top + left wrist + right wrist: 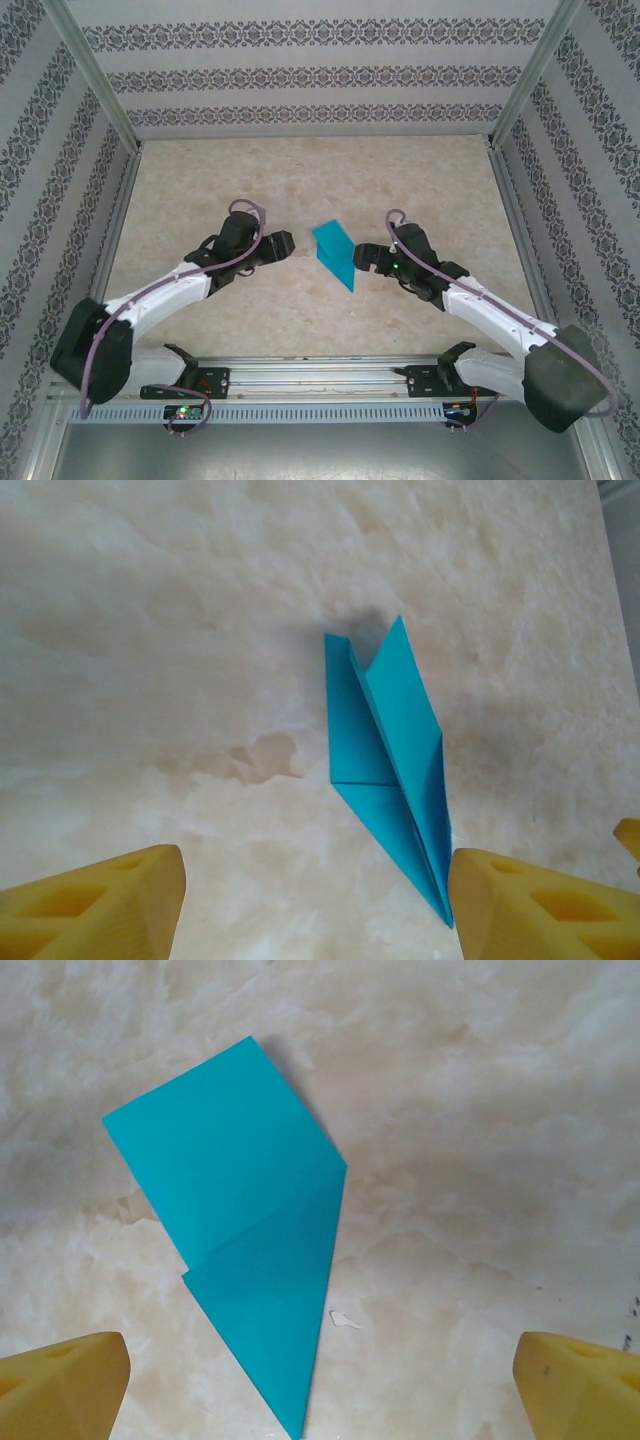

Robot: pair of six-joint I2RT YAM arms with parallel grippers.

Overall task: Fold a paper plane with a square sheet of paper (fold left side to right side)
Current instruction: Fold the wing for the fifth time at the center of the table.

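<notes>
left arm (150, 300): reaches from the near-left corner in toward the table's middle
left gripper (287, 244): jaws spread wide, nothing between them; near the plane's left side, clear gap to it
left fingers (110, 900): yellow pads at both lower corners of the left wrist view; the plane's pointed tip ends just beside the right-hand pad, can't tell if it touches
paper plane (335, 253): teal dart lying on the table (300, 180) between the two grippers; wide end toward the far wall, point toward the near edge; the left wrist view shows a centre crease with one wing (400, 710) lifted a bit
right gripper (362, 258): jaws spread wide, gripping nothing; right up against the plane's right edge, contact unclear
right fingers (65, 1385): yellow pads well apart, the plane's point (295, 1420) low between them
right arm (490, 310): comes in from the near-right corner
</notes>
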